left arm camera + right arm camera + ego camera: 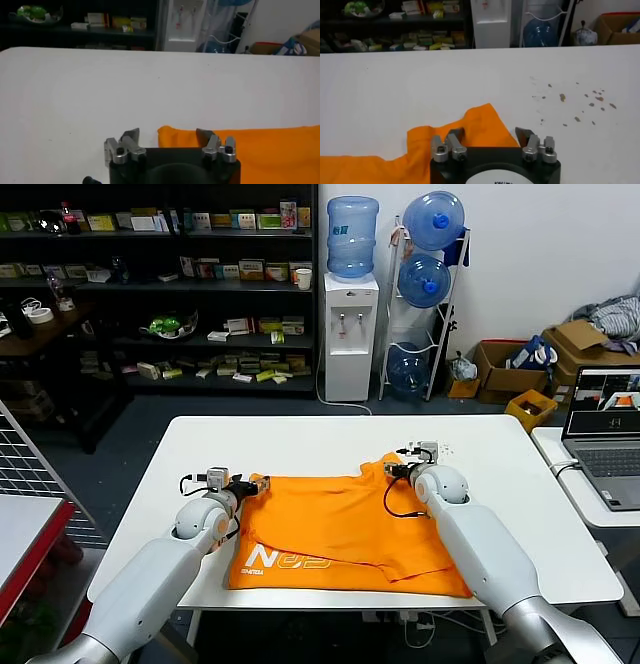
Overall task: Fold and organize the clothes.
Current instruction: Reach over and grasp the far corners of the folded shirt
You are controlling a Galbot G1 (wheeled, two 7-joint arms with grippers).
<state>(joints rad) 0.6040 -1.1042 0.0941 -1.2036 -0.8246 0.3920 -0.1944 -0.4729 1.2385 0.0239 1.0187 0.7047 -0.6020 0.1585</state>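
The orange T-shirt [340, 529] lies spread on the white table [500, 454], partly folded, its white lettering [285, 560] facing up near the robot. The left hand [243, 485] sits at the shirt's far left corner, fingers [131, 136] spread apart over the cloth edge, gripping nothing. The right hand [403, 462] rests at the far right corner, likewise released, its fingers [455, 135] straddling the fabric

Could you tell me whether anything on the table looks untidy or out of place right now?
Yes: small brown specks are scattered on the white table beside the right claw. The orange T-shirt lies rumpled, its far part folded over.
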